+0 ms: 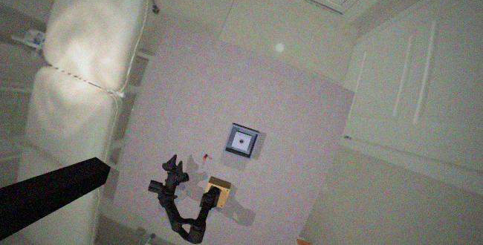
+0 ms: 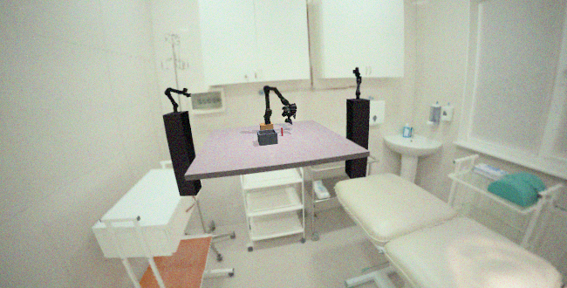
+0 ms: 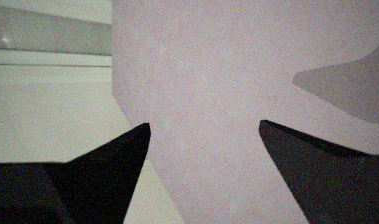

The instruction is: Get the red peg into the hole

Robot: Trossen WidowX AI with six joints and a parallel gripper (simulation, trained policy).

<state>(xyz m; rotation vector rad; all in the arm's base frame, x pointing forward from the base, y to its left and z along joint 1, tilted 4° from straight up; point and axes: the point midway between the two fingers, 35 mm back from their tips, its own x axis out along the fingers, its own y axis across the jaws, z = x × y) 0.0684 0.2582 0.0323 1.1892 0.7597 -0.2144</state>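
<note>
Top view: gripper [image 1: 177,162] [image 2: 289,121] [image 3: 204,126] held released at lower left, 2 fingers spread above surface [image 1: 282,103] [image 2: 279,161] [image 3: 215,60]. Red peg [image 1: 205,157] [image 2: 282,132] seen upright on surface, just below centre, outside open box [image 1: 238,154] [image 2: 267,138].
</note>
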